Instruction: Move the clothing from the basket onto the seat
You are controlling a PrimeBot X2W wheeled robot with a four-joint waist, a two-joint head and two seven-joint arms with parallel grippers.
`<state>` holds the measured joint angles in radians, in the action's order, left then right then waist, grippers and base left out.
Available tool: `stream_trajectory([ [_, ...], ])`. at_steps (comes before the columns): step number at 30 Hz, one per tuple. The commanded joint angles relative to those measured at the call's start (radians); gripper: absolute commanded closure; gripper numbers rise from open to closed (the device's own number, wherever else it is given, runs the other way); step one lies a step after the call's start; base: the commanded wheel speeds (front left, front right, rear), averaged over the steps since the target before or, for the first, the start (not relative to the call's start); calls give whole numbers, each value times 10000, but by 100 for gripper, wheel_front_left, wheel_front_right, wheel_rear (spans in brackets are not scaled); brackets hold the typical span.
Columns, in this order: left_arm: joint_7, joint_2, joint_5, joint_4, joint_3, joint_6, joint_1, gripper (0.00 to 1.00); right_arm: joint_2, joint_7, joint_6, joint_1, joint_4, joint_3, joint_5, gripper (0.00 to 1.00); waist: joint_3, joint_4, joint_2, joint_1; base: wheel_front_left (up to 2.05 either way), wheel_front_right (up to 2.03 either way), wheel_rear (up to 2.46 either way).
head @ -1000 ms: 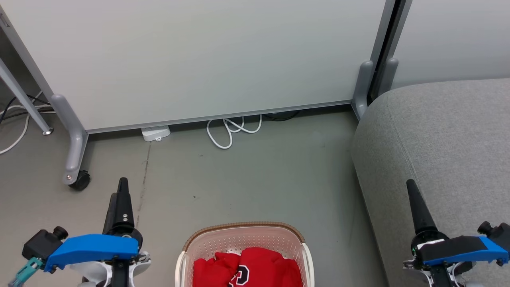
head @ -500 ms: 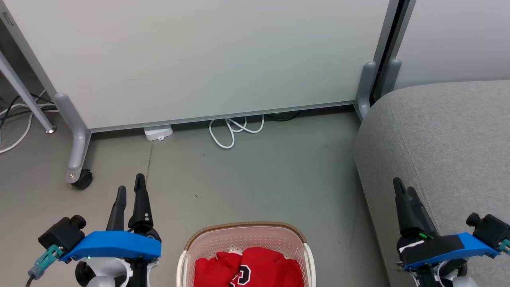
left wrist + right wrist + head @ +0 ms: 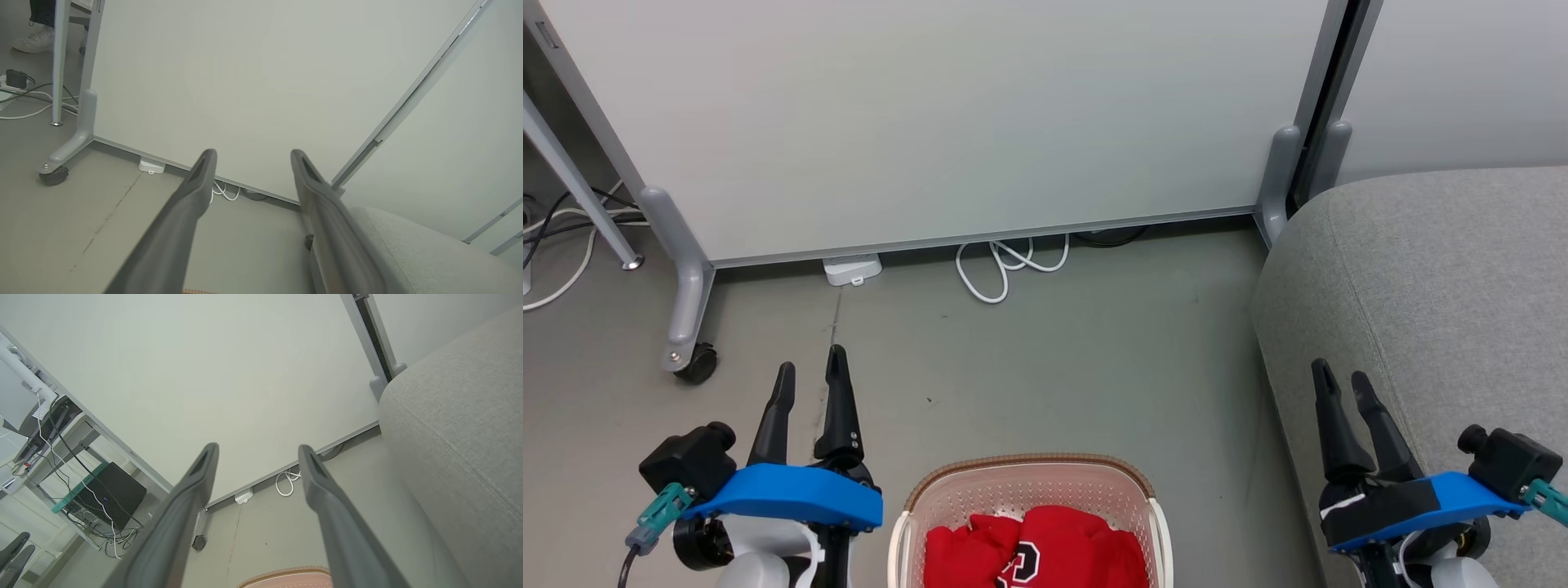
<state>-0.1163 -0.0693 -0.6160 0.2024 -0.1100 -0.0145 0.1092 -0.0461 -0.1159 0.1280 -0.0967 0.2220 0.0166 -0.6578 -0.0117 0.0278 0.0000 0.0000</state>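
While two bright red soft fabric garments (image 3: 1029, 555) with white trim, one bearing black-and-white lettering, lie heaped in the cream-white perforated plastic basket (image 3: 1029, 465) with its brown woven-look rim, neither arm holds anything. The heap sits between the two arms, back from both sets of fingertips and below them, toward the robot's body. It spreads side to side across the basket, though the head view's lower edge cuts it off.

The left gripper (image 3: 810, 361) hangs just beside the basket's left wall, its two long dark fingers parted by a moderate gap and pointing away over the grey floor (image 3: 1054, 367). The right gripper (image 3: 1338, 371) is likewise parted and empty. It stands well apart from the basket's right wall, over the rounded edge of the large grey fabric-upholstered sofa (image 3: 1437, 286).

By this layout the left arm looks better placed for the first reach, which would call for drawing back and dipping down and inward. The sofa lies across the basket, on the right gripper's side. Beyond both sets of fingertips stand a white partition panel (image 3: 931, 122) and a coiled white cable (image 3: 1005, 265).
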Motion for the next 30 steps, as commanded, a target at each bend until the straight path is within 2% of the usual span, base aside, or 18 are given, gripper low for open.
stream_trajectory([
  [1,-94,-127,347,-83,-89,67,311,0,-49,-96,28,-225,-71,34,335,0,-2,7,0,0,0,0,0],
  [30,-834,-454,3210,39,-1020,584,487,0,-57,-841,31,-310,-35,343,3268,0,-19,198,0,0,0,0,0],
])
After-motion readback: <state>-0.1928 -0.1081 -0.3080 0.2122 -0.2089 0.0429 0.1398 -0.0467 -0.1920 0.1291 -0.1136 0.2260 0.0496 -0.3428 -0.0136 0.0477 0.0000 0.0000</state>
